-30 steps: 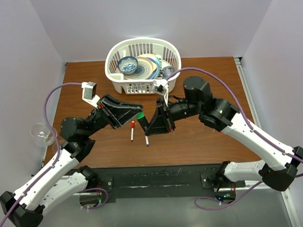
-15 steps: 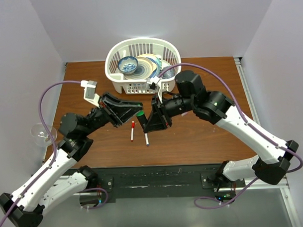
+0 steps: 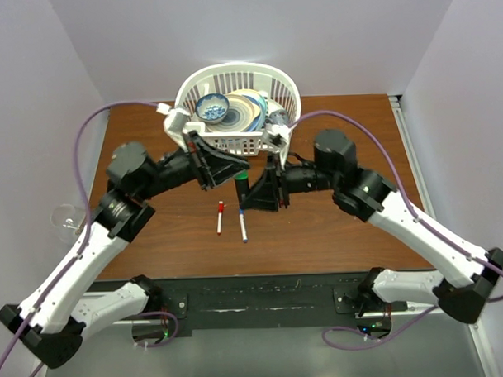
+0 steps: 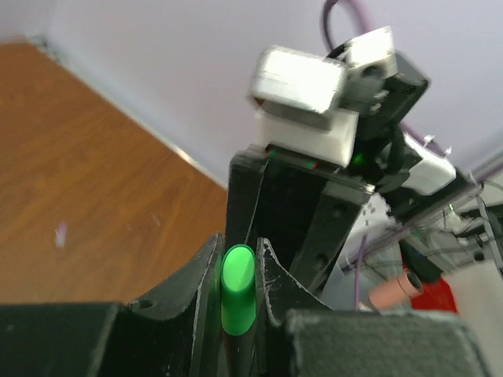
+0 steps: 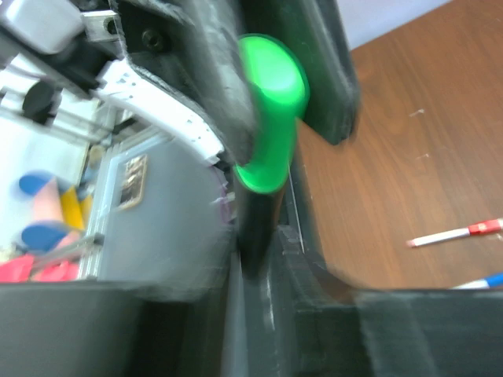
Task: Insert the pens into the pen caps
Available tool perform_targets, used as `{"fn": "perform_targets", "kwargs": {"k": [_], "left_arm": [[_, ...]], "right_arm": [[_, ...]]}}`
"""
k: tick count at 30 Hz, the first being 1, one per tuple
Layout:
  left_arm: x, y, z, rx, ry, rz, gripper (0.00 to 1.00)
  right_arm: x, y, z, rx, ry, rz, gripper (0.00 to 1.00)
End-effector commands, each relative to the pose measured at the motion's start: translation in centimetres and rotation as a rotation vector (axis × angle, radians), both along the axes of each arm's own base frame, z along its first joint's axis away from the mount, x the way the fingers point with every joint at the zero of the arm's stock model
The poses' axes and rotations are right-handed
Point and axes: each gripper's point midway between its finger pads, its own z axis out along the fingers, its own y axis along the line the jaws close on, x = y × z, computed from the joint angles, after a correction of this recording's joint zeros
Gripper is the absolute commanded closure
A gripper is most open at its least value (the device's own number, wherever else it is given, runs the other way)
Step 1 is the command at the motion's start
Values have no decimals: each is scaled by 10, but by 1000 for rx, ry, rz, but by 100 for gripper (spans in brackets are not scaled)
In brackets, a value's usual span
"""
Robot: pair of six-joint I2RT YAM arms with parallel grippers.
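Observation:
A black marker (image 3: 241, 189) with a bright green cap (image 3: 238, 178) on its end hangs above the table between both grippers. My left gripper (image 4: 237, 267) is shut on the green cap (image 4: 237, 287). The marker's black body (image 5: 255, 220) runs into the gap of my right gripper (image 5: 259, 271); blur hides whether those jaws press on it. From the right wrist, the green cap (image 5: 267, 118) shows between the other arm's fingers. Two white pens lie on the table, one with a red cap (image 3: 221, 207), one with a blue cap (image 3: 244, 237).
A white basket (image 3: 186, 96) holding bowls and plates stands at the back, close behind both wrists. A clear glass (image 3: 67, 221) sits off the table's left edge. Bare brown tabletop (image 3: 344, 235) lies in front of the two pens.
My left arm has swung up and toward the basket, carrying the green-capped end along. The right arm shifted back to the right, and the marker now stands more upright between the grippers.

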Motion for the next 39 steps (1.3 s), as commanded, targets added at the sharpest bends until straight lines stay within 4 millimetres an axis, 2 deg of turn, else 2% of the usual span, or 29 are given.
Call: {"fn": "perform_targets", "kwargs": {"k": [1, 2, 3, 4, 5, 7, 8, 9, 10, 12, 16, 19, 20, 26, 30, 33, 36, 39], "left_arm": [[-4, -2, -61, 259, 230, -85, 100], [7, 1, -62, 277, 223, -34, 100], [18, 3, -62, 294, 218, 6, 100], [28, 9, -69, 318, 222, 48, 100], [40, 14, -76, 338, 226, 107, 100], [59, 22, -101, 389, 252, 173, 100], [73, 30, -115, 430, 260, 249, 100], [84, 38, -142, 488, 299, 299, 100], [93, 47, -158, 532, 304, 344, 100], [116, 69, -203, 631, 364, 447, 100], [142, 98, -259, 734, 448, 551, 100], [150, 111, -296, 809, 507, 581, 100], [149, 113, -314, 842, 534, 580, 100], [159, 130, -368, 951, 626, 620, 100], [158, 139, -384, 985, 653, 663, 93], [153, 143, -391, 994, 673, 676, 84], [146, 147, -399, 1006, 694, 682, 80], [143, 148, -399, 1000, 704, 682, 67]], "right_arm": [[18, -32, 45, 195, -199, -217, 57], [15, -38, 15, 116, -149, -226, 53], [2, -51, 18, 132, -158, -231, 46], [-3, -56, 11, 127, -143, -232, 44], [-9, -61, -7, 104, -101, -236, 42], [-22, -77, -5, 141, -99, -261, 35], [-24, -81, -16, 126, -73, -275, 33], [-25, -85, -18, 127, -70, -297, 31], [-25, -94, -14, 148, -81, -337, 27], [-23, -99, -21, 138, -71, -373, 23], [-10, -110, -35, 45, -51, -475, 19], [-1, -113, -42, -1, -34, -521, 18], [4, -113, -44, -11, -33, -542, 18], [23, -112, -49, -58, -8, -615, 18], [23, -106, -50, -63, 9, -596, 19], [23, -109, -44, -33, 2, -610, 19], [24, -113, -42, -22, -8, -633, 19], [28, -118, -39, -32, -20, -666, 19]]}}
